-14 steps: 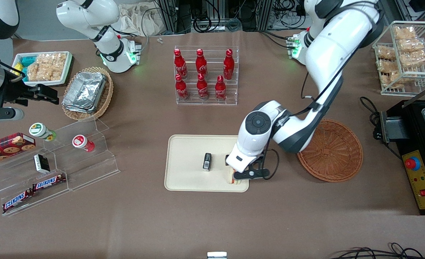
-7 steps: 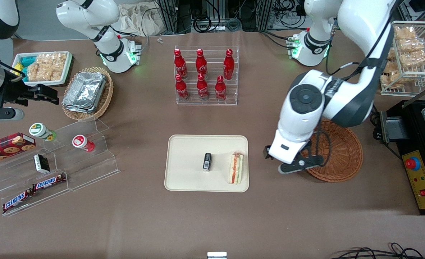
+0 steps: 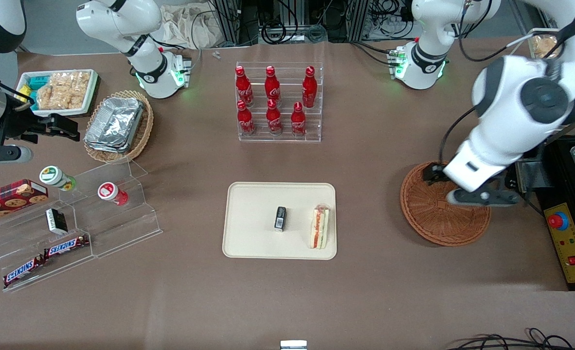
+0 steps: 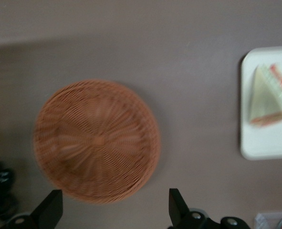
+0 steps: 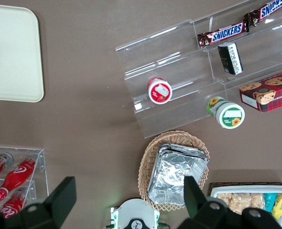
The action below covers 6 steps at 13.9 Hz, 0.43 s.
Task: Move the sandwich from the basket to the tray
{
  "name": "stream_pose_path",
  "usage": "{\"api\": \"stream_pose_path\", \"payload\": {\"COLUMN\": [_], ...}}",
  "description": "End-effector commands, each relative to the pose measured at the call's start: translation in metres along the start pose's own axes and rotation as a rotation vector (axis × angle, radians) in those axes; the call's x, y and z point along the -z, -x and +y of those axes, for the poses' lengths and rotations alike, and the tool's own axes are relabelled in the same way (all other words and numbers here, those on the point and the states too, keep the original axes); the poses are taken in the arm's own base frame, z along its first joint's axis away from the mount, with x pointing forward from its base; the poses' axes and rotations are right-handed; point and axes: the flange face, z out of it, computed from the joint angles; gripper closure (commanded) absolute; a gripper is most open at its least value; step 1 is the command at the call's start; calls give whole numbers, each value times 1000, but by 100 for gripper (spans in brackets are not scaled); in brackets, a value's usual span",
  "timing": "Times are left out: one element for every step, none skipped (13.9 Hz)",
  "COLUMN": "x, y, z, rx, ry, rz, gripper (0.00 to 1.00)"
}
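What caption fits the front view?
Sandwich on tray; open gripper above empty basket.

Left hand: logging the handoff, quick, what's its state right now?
Left hand: open, holding nothing, above the basket. The sandwich lies on the tray.

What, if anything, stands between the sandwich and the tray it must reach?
Nothing does: the sandwich already lies on the tray, beside a small black box. The basket holds nothing, and the open gripper hovers above it.
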Motion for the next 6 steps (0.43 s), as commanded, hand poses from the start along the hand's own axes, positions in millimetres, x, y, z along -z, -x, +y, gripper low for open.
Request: {"api": "stream_pose_path", "payload": {"x": [15,21,27,36,39,41], "y": [17,18,17,14,10,7], "z": [-30,-48,-60,-68,-76,-86], "rx": [-108,-123,-146,-184,-200,-188], "ry": [16,19,20,20,19,18], "rz": [-49,-63,-75,-72,-65,-60], "gripper": [0,0,0,0,0,0]}}
